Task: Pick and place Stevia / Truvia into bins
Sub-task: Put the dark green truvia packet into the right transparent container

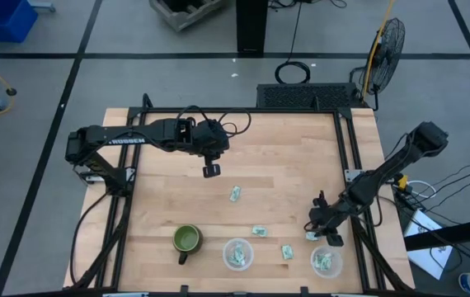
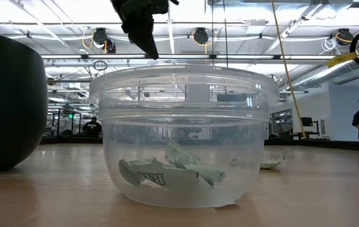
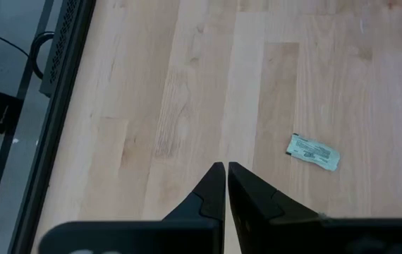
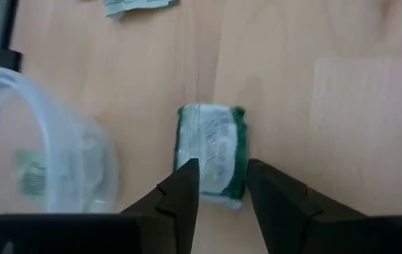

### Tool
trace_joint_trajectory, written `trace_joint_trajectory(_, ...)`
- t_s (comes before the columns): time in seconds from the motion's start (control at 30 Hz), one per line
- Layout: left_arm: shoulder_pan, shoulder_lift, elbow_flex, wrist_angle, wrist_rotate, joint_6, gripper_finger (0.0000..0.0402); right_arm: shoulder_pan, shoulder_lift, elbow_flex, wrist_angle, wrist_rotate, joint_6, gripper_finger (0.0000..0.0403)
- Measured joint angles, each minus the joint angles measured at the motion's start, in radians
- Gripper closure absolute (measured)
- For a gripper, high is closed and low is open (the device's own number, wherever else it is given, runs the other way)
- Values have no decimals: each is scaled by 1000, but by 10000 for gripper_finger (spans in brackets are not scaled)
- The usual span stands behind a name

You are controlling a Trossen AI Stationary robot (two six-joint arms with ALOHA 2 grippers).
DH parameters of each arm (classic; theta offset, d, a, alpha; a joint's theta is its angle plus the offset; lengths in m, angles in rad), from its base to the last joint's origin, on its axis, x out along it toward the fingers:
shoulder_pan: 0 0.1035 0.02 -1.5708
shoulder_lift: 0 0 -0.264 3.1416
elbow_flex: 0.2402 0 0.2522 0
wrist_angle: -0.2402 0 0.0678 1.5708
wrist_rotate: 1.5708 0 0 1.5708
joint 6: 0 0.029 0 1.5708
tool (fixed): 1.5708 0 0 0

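Reaching low over the lower right of the wooden table (image 1: 284,165), the right gripper (image 1: 324,233) has its two dark fingers (image 4: 185,189) parted narrowly, straddling the end of a green and white sweetener packet (image 4: 211,152) that lies flat on the wood. The fingers sit on either side of the packet; whether they touch it I cannot tell. Just beside this packet, at the lower right of the overhead picture, stands a clear plastic cup (image 1: 326,262) with packets inside. A second clear cup (image 1: 237,254), lower centre, also holds packets, and in the table-level picture they lie crumpled on its bottom (image 2: 167,173). Three more loose packets lie on the table: one near the centre (image 1: 235,194), one just above the second cup (image 1: 259,231) and one between the two cups (image 1: 287,252). A dark green mug (image 1: 186,240) stands left of the cups. The left gripper (image 1: 211,170) hangs over the upper middle of the table, fingers closed together and holding nothing.
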Motion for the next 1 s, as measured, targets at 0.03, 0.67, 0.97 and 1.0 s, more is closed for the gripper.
trace_joint_trajectory(0.03,0,0,0,0,0,0,376,0,6,0,3,16,-27,286)
trace_joint_trajectory(0.67,0,0,0,-1,0,-54,376,12,38,-3,96,69,-207,300)
trace_joint_trajectory(0.97,-1,0,0,-2,0,-94,376,12,38,-3,104,74,-240,291)
trace_joint_trajectory(1.0,0,0,0,-2,0,-95,376,12,38,-3,107,74,-240,300)
